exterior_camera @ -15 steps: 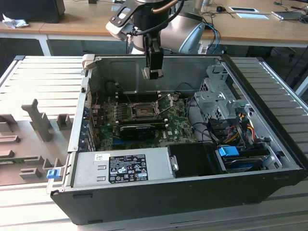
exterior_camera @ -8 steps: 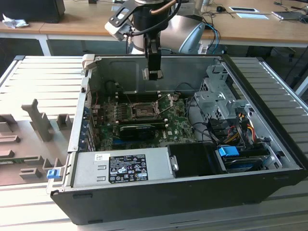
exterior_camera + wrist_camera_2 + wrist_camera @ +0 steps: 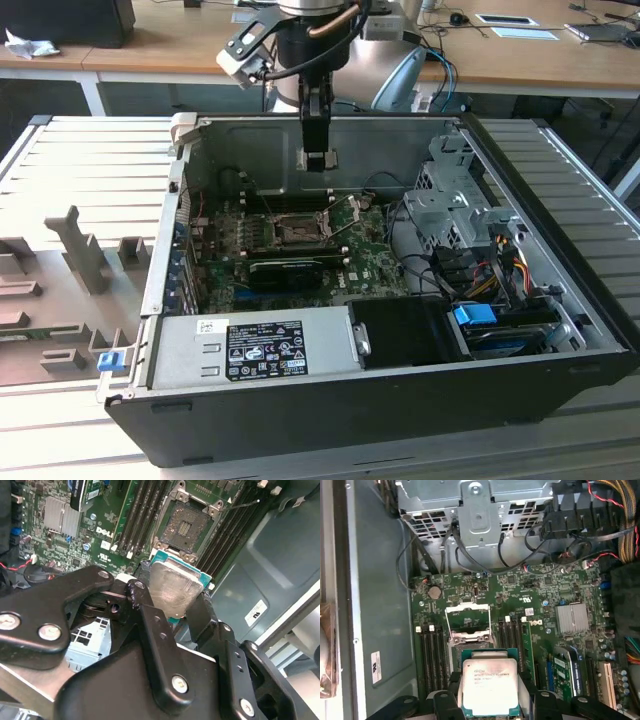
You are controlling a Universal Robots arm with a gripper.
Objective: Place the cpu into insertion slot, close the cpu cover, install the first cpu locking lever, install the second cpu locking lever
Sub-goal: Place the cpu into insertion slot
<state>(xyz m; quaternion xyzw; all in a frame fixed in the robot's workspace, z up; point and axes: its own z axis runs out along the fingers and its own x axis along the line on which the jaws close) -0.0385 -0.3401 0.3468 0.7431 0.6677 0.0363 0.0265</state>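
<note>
My gripper (image 3: 320,160) hangs above the motherboard, near the case's back wall, shut on the cpu (image 3: 490,685). The cpu is a flat square chip with a silver-grey metal top and a green rim, and it lies level between the two black fingers (image 3: 145,605). The insertion slot (image 3: 187,525) lies bare below and slightly ahead of the chip, with its dark contact field showing. The cpu cover (image 3: 467,616), a thin silver frame, stands swung up at the socket's far edge. In the exterior view the socket (image 3: 297,232) sits mid-board, below the gripper.
Memory slots (image 3: 432,647) flank the socket on both sides. A finned heatsink (image 3: 571,618) and an expansion card (image 3: 290,270) sit nearby. The metal drive cage (image 3: 455,200) with cables (image 3: 500,260) fills the exterior view's right. The power supply (image 3: 265,345) lies along the case's near side.
</note>
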